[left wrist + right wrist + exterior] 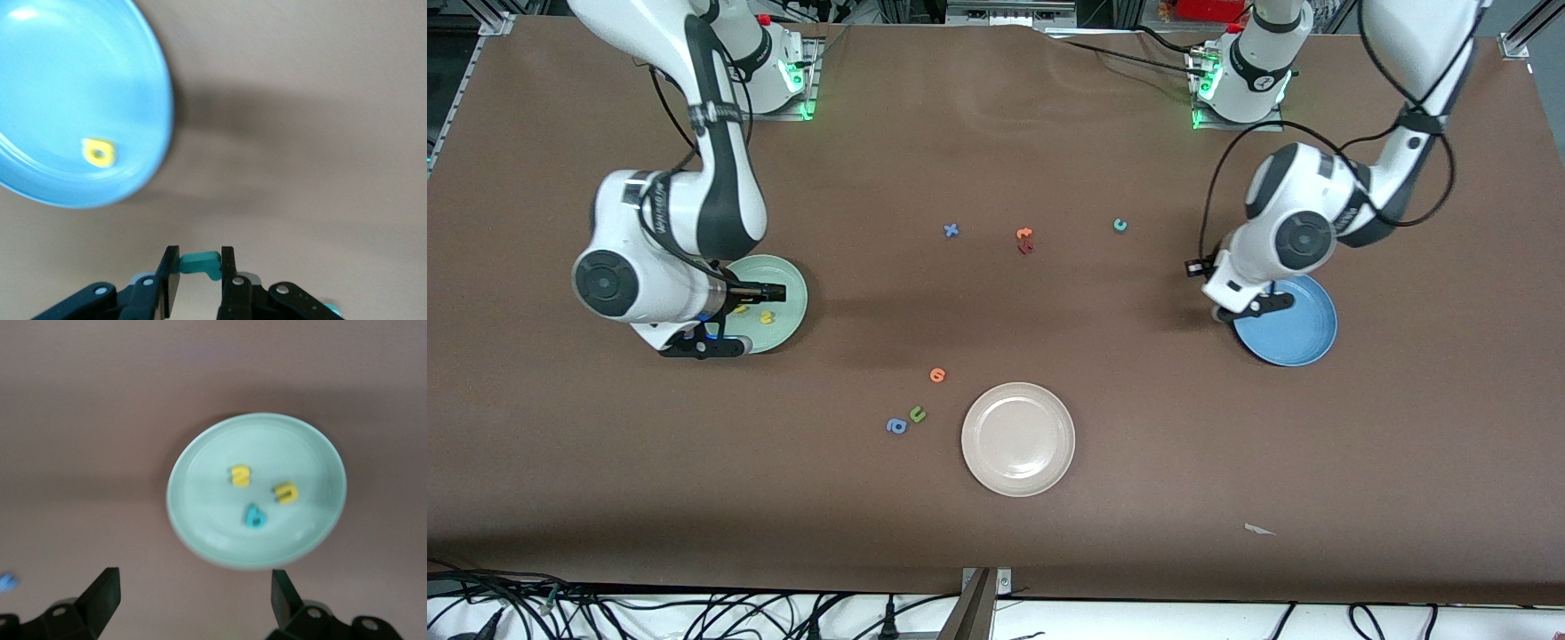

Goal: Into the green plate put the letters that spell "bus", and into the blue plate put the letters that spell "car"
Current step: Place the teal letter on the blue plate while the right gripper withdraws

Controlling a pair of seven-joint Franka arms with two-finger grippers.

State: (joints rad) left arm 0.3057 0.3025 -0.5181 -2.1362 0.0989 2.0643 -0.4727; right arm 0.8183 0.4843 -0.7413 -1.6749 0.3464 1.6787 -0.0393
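I am working two claws over the brown bench. My left claw (200, 270) is pinching one small teal letter (200, 263), a smooth blocky piece, just beside the blue plate (1303, 342), which is sitting toward the left arm's end of the bench. One yellow a (99, 152) is lying in that glossy round plate. My right claw (193, 593) is hanging spread wide and holding nothing over the green plate (200, 493), which is resting toward the right arm's end. Three letters are lying inside that pale, shiny plate: a yellow s (239, 476), a yellow u (287, 493) and a teal b (255, 516). One teal c (1120, 226) is waiting on the bare bench, nearer the edge where the arm bases stand. One beige-white plate (1018, 438) is sitting mid-bench toward the camera's edge. Six spare letters are lying scattered: one blue x (951, 230), an orange (1024, 234) and a red one (1025, 248) touching, another orange (937, 375), a green u (917, 413) and a blue a (896, 427).
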